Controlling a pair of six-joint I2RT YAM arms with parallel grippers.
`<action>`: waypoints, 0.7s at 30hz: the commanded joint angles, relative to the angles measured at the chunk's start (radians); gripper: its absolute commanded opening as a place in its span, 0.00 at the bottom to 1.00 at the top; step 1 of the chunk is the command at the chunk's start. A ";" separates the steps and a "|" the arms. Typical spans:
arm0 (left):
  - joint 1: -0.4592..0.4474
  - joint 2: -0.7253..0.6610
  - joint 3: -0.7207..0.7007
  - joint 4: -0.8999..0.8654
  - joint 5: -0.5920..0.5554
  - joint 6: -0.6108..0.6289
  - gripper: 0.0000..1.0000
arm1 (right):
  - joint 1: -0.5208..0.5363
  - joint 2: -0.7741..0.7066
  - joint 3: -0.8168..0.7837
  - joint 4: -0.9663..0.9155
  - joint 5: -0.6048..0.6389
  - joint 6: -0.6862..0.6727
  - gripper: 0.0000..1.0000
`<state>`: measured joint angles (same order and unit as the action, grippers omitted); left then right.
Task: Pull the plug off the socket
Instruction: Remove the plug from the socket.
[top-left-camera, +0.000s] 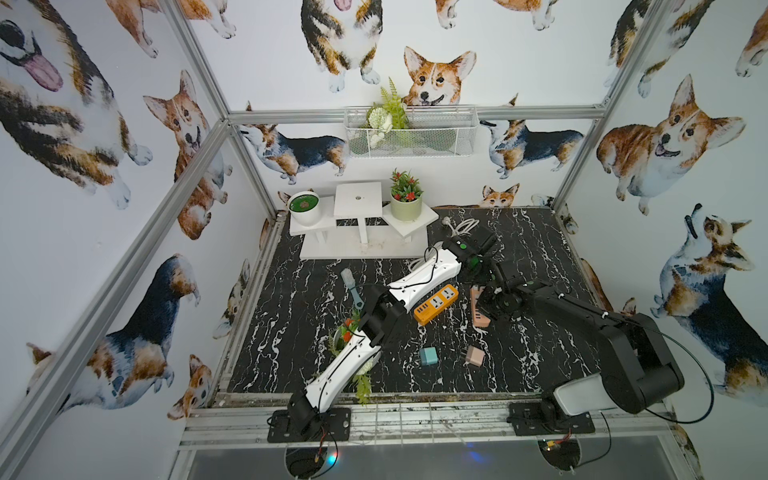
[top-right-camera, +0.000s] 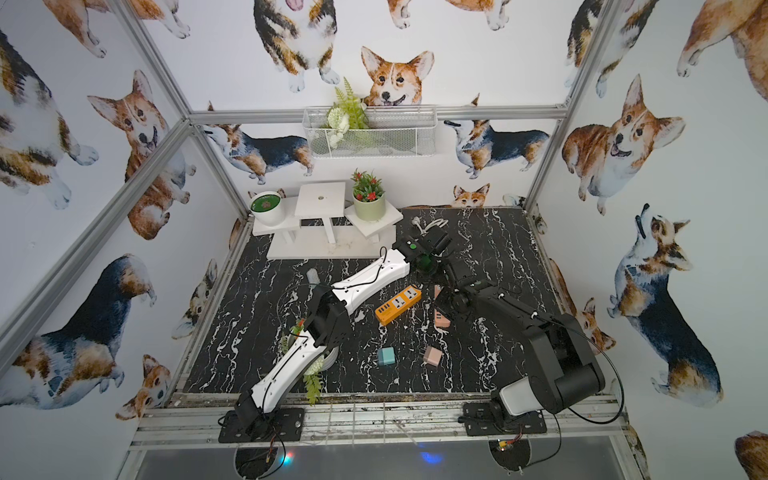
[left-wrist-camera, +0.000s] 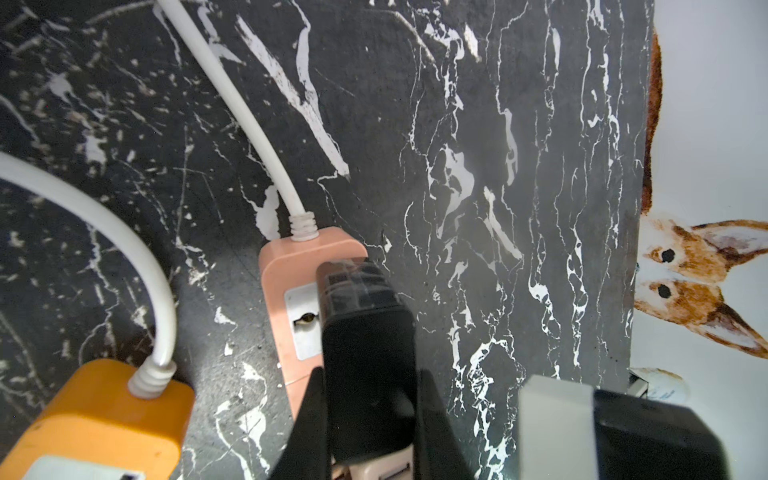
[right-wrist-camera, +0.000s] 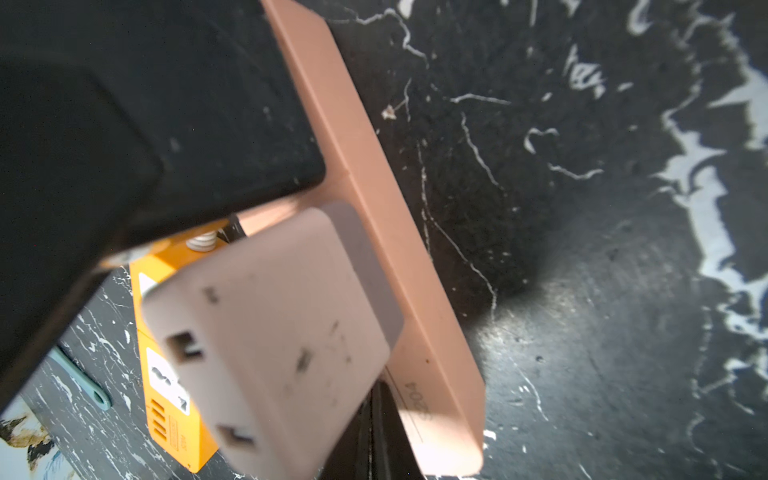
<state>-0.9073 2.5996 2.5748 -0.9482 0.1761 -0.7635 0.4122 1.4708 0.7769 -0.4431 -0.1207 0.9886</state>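
Beside the orange power strip (top-left-camera: 436, 304), right fingers (right-wrist-camera: 378, 436) clench the plug (right-wrist-camera: 266, 332) seated in the pink socket strip (right-wrist-camera: 415, 270) while left fingers (left-wrist-camera: 365, 353), their gap unreadable, rest on its cable end; a crooked pull could lift the strip too.

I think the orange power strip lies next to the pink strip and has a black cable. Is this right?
The cable is white, not black; the left wrist view shows it. The orange power strip does lie next to the pink strip.

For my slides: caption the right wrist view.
Pink plug seated in pink power strip, orange strip beside it, on marble tabletop.
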 joint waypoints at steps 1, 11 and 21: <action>0.020 -0.033 -0.001 -0.065 -0.064 0.027 0.00 | 0.001 0.054 -0.028 -0.234 0.064 -0.020 0.10; 0.022 -0.053 0.005 -0.070 -0.066 0.036 0.00 | 0.000 0.089 -0.047 -0.238 0.047 -0.011 0.10; 0.022 -0.068 0.005 -0.090 -0.108 0.055 0.00 | 0.001 0.098 -0.041 -0.262 0.057 -0.004 0.10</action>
<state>-0.8902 2.5858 2.5736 -1.0000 0.1383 -0.7620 0.4114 1.5196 0.7753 -0.3439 -0.2180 0.9890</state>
